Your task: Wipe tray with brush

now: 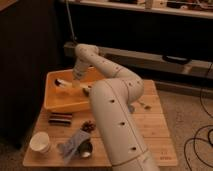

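Camera view: the brush [63, 83] is in the upper left of the frame, over the tray [54, 104]. It has a dark head at its left end and a pale handle running right to the gripper [77, 83]. The gripper is over the tray at its back. Whether the jaws pinch the handle, I cannot tell. The tray is yellow and shallow, and sits on the left of the wooden table [152, 122]. A white cup [40, 142] stands at the lower left.
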{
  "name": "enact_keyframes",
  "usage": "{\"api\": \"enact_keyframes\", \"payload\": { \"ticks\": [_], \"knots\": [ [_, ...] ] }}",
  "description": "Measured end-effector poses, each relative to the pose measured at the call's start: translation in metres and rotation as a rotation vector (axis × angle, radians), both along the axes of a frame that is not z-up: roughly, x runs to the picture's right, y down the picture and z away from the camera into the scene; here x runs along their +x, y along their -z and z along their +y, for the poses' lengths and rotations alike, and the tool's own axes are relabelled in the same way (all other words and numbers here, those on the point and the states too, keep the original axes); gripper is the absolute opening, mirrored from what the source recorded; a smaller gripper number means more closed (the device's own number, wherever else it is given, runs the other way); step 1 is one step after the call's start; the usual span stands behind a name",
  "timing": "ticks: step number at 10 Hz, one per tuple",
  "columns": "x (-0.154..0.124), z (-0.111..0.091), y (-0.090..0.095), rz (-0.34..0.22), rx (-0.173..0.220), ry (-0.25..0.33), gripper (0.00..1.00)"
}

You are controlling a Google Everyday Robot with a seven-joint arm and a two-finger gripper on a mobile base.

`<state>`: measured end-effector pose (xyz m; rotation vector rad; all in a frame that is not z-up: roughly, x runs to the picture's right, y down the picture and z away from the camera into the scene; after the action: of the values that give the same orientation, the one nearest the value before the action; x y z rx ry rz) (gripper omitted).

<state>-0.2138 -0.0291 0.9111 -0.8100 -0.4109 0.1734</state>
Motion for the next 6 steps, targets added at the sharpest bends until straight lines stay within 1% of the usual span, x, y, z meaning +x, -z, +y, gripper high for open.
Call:
{"api": "enact_keyframes", "payload": {
  "ticks": [2,3,5,6],
  "knots": [
    [-0.020,0.007,0.016,-0.044,0.012,0.029,0.00],
    [-0.036,0.019,0.026,-0.082,0.008,0.055,0.00],
    [-0.041,0.034,0.032,-0.105,-0.007,0.072,0.00],
    [-0.037,0.053,0.034,-0.115,-0.028,0.079,0.00]
  ]
}}
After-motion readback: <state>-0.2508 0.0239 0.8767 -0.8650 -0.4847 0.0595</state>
